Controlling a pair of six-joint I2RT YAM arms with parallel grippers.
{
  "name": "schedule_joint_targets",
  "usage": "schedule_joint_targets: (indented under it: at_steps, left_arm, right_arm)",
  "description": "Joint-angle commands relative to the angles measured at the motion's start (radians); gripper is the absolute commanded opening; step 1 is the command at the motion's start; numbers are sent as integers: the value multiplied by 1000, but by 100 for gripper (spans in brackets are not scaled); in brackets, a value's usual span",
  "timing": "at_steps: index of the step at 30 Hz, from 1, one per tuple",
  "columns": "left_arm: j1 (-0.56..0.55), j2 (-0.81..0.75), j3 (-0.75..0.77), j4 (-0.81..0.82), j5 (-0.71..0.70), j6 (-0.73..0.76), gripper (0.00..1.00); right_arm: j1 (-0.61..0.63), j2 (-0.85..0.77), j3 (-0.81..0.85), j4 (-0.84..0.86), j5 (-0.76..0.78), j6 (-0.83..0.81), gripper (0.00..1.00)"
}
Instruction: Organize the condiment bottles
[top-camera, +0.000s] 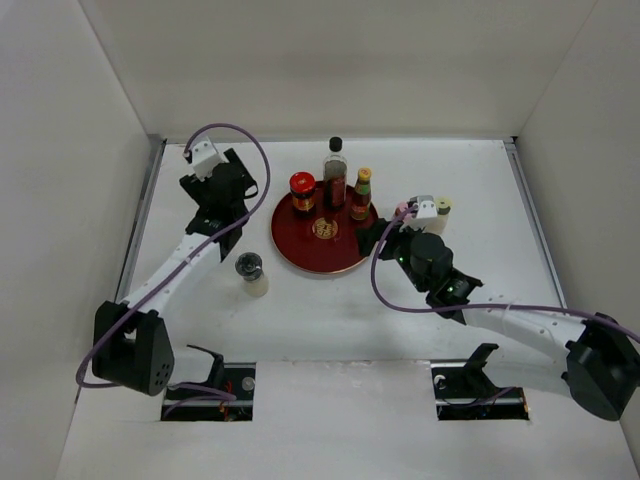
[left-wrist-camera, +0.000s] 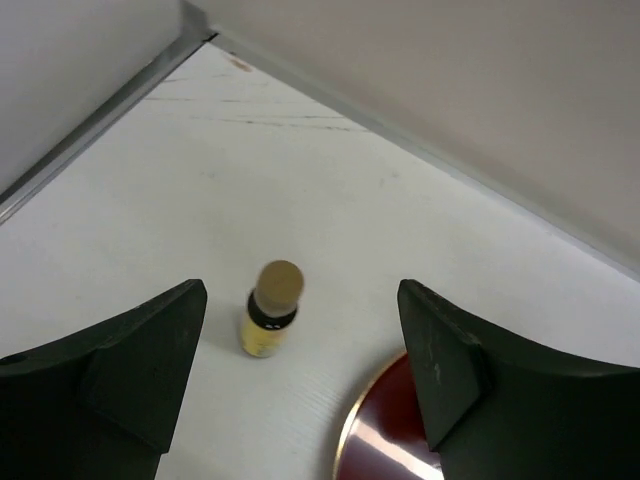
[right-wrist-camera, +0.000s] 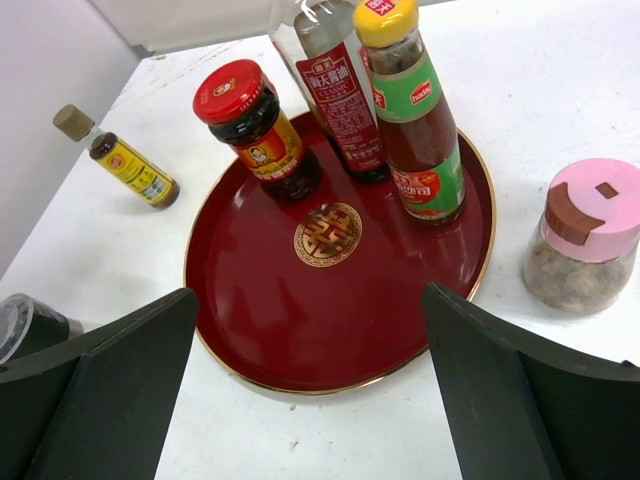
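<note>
The round dark-red tray (top-camera: 322, 255) holds a red-lidded jar (top-camera: 302, 190), a tall clear black-capped bottle (top-camera: 335, 170) and a yellow-capped sauce bottle (top-camera: 361, 193). A grey-capped shaker (top-camera: 250, 272) stands left of the tray. Pink-capped (top-camera: 402, 209) and cream (top-camera: 441, 207) shakers stand to its right. A small yellow bottle with a tan cap (left-wrist-camera: 270, 320) stands on the table ahead of my open left gripper (left-wrist-camera: 305, 310), apart from both fingers. My open, empty right gripper (right-wrist-camera: 310, 300) hovers at the tray's right edge. The pink-capped shaker (right-wrist-camera: 585, 235) is to its right.
White walls enclose the table on the left, back and right. The metal strip at the back-left corner (left-wrist-camera: 120, 95) lies beyond the small bottle. The tray's front half (right-wrist-camera: 300, 330) is bare. The left gripper body (top-camera: 228, 185) hides the small bottle from above.
</note>
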Motion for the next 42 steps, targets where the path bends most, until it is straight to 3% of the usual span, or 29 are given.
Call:
schedule_joint_targets:
  at_steps: [1,16,18,27,36,42]
  left_arm:
    - [41,53,4,-11,49,-27,74]
    - [125,302,158,-1,91,-4,52]
    - [128,307,149,-1,101,-7,48]
    - [142,325,120,22,118,-12,48]
    - [142,334,120,22,149,-15,23]
    - [138,209,97,29,146,-10,20]
  right_arm:
    - [-2,12,-1,72,-20,10,100]
    - [0,9,-5,73,-26,10,100]
    - [0,13,-4,73,-26,10,100]
    - [0,20,-2,73,-26,10,100]
    - [0,18,-5,73,-26,12,100]
    - [0,26,-2,73,-26,15,100]
